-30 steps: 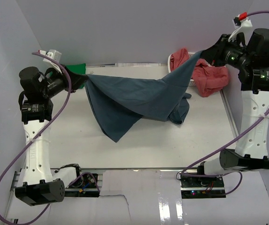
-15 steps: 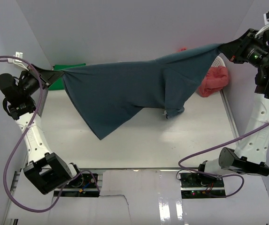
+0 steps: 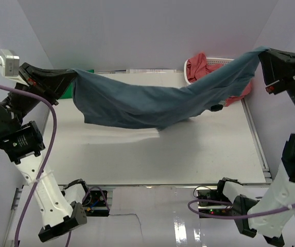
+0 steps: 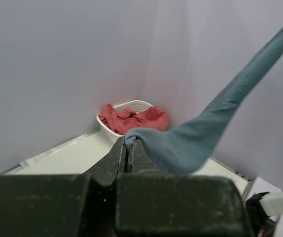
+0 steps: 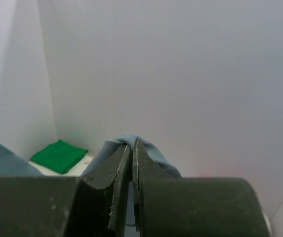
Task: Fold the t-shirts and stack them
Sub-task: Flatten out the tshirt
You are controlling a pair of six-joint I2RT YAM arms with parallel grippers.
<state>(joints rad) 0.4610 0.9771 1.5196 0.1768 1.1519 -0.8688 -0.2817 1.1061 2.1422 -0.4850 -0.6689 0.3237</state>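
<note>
Blue t-shirt (image 3: 152, 103) hangs in the air, stretched side to side between both arms. It sags in the middle over the table (image 3: 188, 154). The lowest fold is well above the tabletop, not touching it.

Left gripper (image 3: 67, 77) is clenched on a bunched bit of the shirt's left end. In the left wrist view the jaws are pressed together with cloth nipped at the tips. Right gripper (image 3: 263, 54) is likewise clamped on the right end, raised above the basket (image 3: 223, 61). In the right wrist view a small fold of cloth pokes out between the closed tips. Cannot tell whether either pinch is on a sleeve, shoulder or hem.

Handling, judged: light, limp cloth with no stiffness. It drapes and twists wherever it is not held, and it is not fragile. The pinches are thin, so the cloth could slide out under a hard pull. The best holds are two matching corners or the shoulder seams, so it spreads flat when laid down. A bunched grab leaves it twisted, as the middle looks now.

Red t-shirts (image 3: 198, 64) are heaped in the basket at the far right corner, partly behind the blue one. Green t-shirt (image 5: 60, 155) lies folded flat at the far left corner, well apart from the basket.
</note>
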